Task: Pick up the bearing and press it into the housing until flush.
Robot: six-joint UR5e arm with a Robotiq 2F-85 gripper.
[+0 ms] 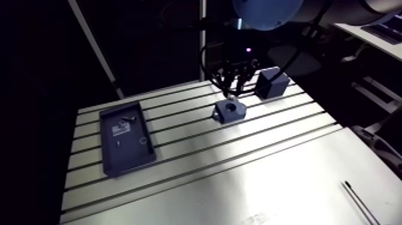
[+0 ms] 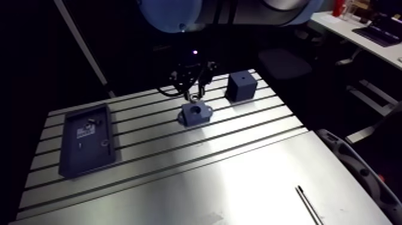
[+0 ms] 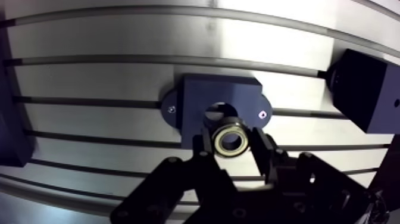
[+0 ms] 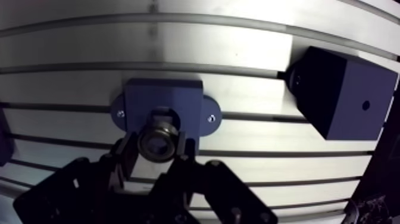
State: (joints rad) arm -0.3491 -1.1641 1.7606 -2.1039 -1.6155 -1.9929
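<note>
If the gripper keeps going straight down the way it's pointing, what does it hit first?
Likely the dark blue housing block, via the silver ring bearing the gripper holds over its bore; the gap is unclear.

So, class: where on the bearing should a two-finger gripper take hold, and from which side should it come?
Grip the bearing by its round outer rim, one finger on each opposite side, coming from above along the bore's axis. The gripper holds it that way here: the flat faces are left free, so it should press straight into the housing below.
</note>
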